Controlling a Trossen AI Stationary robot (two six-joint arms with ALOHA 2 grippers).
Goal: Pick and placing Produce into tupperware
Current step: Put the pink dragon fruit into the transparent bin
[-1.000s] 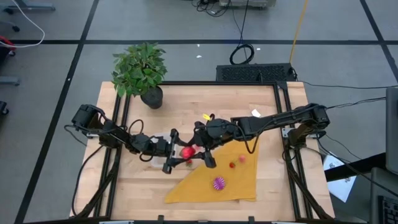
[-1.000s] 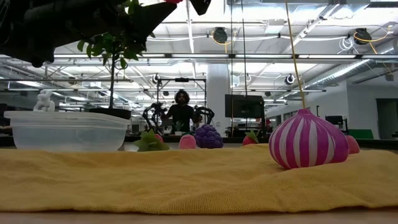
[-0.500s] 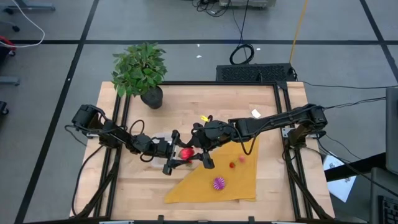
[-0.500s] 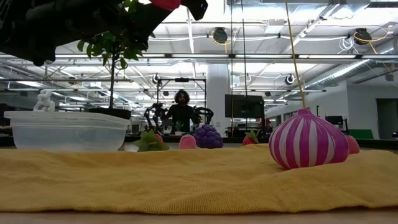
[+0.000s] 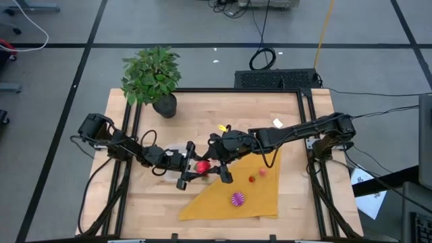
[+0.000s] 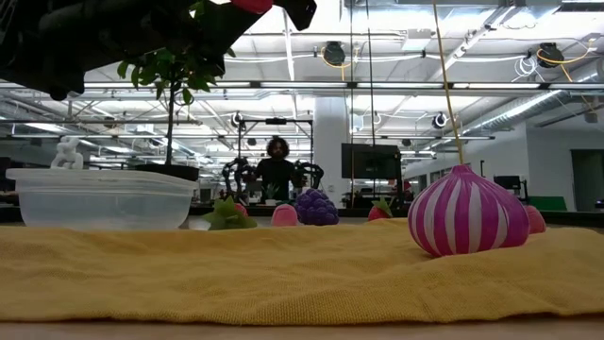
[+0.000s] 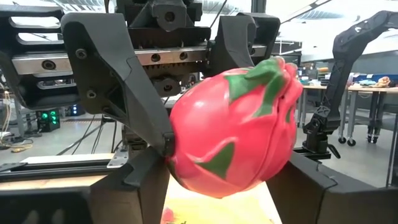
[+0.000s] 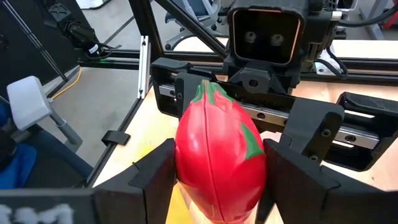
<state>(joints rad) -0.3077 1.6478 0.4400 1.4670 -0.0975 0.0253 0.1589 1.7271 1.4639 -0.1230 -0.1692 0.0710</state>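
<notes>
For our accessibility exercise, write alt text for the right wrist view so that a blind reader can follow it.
A red dragon fruit toy with green scales sits clamped in the right pincer, filling the foreground. Directly opposite, the left pincer faces it with fingers spread around the fruit's far end, above the wooden table.

A grey tiled floor (image 5: pixel 54 74) with dark seams surrounds the wooden table (image 5: pixel 223 111). Cables (image 5: pixel 262 57) lie on the floor beyond it. Far off, a person (image 6: pixel 275 170) sits under bright ceiling lights (image 6: pixel 377 85).
</notes>
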